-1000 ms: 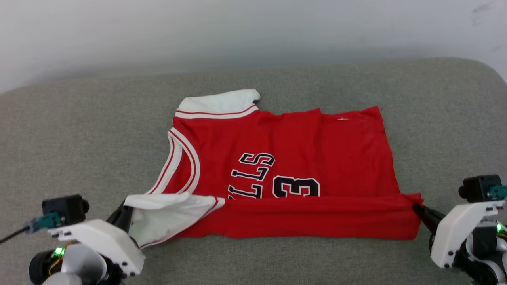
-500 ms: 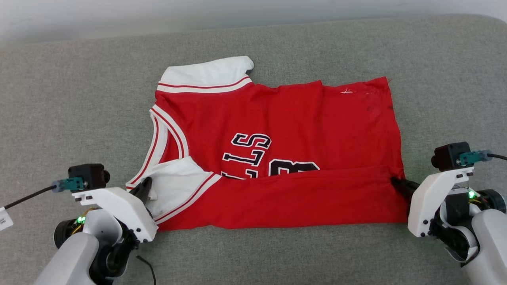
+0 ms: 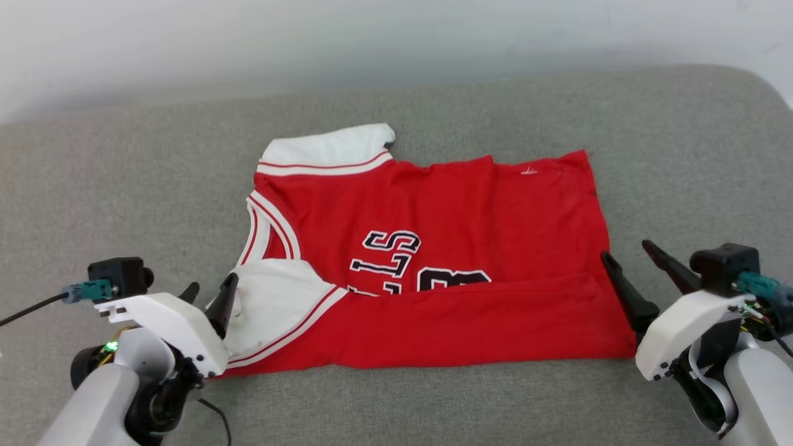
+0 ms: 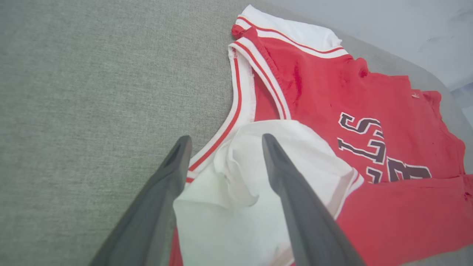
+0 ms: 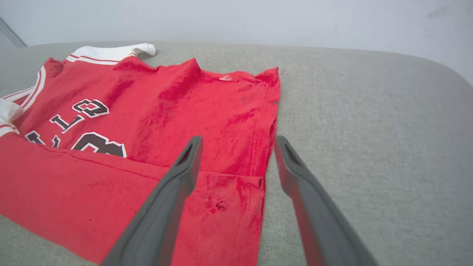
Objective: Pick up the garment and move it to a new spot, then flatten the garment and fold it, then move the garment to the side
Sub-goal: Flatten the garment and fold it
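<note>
Head camera: high, set back, facing forward and down onto the grey padded surface (image 3: 124,186), whole garment (image 3: 471,217) mid-frame, left gripper (image 3: 212,282) lower left, right gripper (image 3: 624,249) lower right, pale wall (image 3: 372,37) along the top. Left wrist camera: close in, sighting along its fingers (image 4: 295,207) over the near white sleeve (image 4: 229,214) towards the lettering (image 4: 360,123); right wrist camera: close, apparently low, sighting across the hem corner (image 5: 229,199) towards the wall. All three views share the lettering and the far white sleeve (image 3: 328,148).

garment (image 3: 471,223) on cushion (image 3: 124,186), between left gripper (image 3: 212,282) and right gripper (image 3: 625,249)
</note>
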### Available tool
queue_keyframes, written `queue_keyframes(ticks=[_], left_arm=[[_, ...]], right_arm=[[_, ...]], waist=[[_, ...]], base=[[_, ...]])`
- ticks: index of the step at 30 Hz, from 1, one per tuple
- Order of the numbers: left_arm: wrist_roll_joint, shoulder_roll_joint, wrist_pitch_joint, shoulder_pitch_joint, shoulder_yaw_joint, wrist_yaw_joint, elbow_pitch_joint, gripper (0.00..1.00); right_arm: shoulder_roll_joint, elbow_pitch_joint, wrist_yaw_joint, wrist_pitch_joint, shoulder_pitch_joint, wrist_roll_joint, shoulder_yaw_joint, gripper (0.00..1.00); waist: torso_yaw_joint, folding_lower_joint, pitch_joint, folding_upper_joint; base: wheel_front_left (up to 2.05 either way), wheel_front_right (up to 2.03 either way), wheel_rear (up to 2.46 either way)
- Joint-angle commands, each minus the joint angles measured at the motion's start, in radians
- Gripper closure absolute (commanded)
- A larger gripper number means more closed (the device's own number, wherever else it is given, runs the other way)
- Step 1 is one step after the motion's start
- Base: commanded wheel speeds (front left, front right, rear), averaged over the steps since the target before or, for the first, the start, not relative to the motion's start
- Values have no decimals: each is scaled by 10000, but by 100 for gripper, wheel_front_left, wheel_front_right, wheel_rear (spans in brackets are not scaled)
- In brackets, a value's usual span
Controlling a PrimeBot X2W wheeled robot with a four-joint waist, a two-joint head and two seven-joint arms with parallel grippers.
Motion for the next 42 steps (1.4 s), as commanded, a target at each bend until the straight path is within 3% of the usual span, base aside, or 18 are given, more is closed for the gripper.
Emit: queue_keyframes(ticks=[1, 6, 18, 24, 29, 30, 31, 32, 33, 38, 42], left_arm=[[48, 190, 121, 158, 35, 59, -142, 0], [37, 967, 1122, 364, -61, 289, -908, 0], [-570, 2864, 4437, 1209, -268, 1261, -2246, 0], [-812, 3047, 5089, 1390, -308, 1650, -2270, 0], [-1080, 2613, 5322, 1456, -511, 1587, -1966, 0], [-1146, 2447, 5296, 1444, -572, 1528, -1878, 46], [-1189, 2279, 5298, 1426, -648, 1489, -1794, 66], [-1269, 2112, 5297, 1429, -720, 1410, -1710, 94], [-1325, 1962, 5264, 1433, -766, 1351, -1633, 100], [-1091, 1795, 4757, 1117, -789, 976, -1234, 100], [-790, 1700, 4111, 633, -638, 784, -1093, 100]], right_arm=[[30, -127, -7, -482, 238, -222, -54, 0], [294, -566, -7, -1525, 792, -750, -535, 0], [1181, -2158, -7, -1507, 1960, -1225, -1451, 0], [1491, -2554, -7, -1467, 1882, -1216, -1514, 0], [1526, -2448, -7, -1458, 1714, -1122, -1549, 0], [1502, -2440, -6, -1447, 1691, -1085, -1556, 0], [1457, -2411, -7, -1421, 1677, -1056, -1601, 0], [1417, -2389, -7, -1405, 1672, -1022, -1656, 0], [1382, -2385, -7, -1352, 1652, -981, -1695, 0], [1095, -2466, -7, -983, 1596, -803, -1981, 0], [777, -2351, -7, 97, 1609, -427, -2242, 0]], waist=[[-109, -1, -378, 0], [-269, -1, -881, 0], [-978, -1, -693, 0], [-1380, -1, -49, 0], [-1538, -1, 241, 0], [-1545, -1, 259, 0], [-1544, -1, 265, 0], [-1532, -1, 260, 0], [-1512, -1, 242, 0], [-1318, -1, 81, 0], [-1088, -1, -55, 0]], base=[[0, 0, 0], [0, 0, 0], [0, 0, 0], [0, 0, 0], [0, 0, 0], [0, 0, 0], [0, 0, 0], [0, 0, 0], [0, 0, 0], [0, 0, 0], [0, 0, 0]])
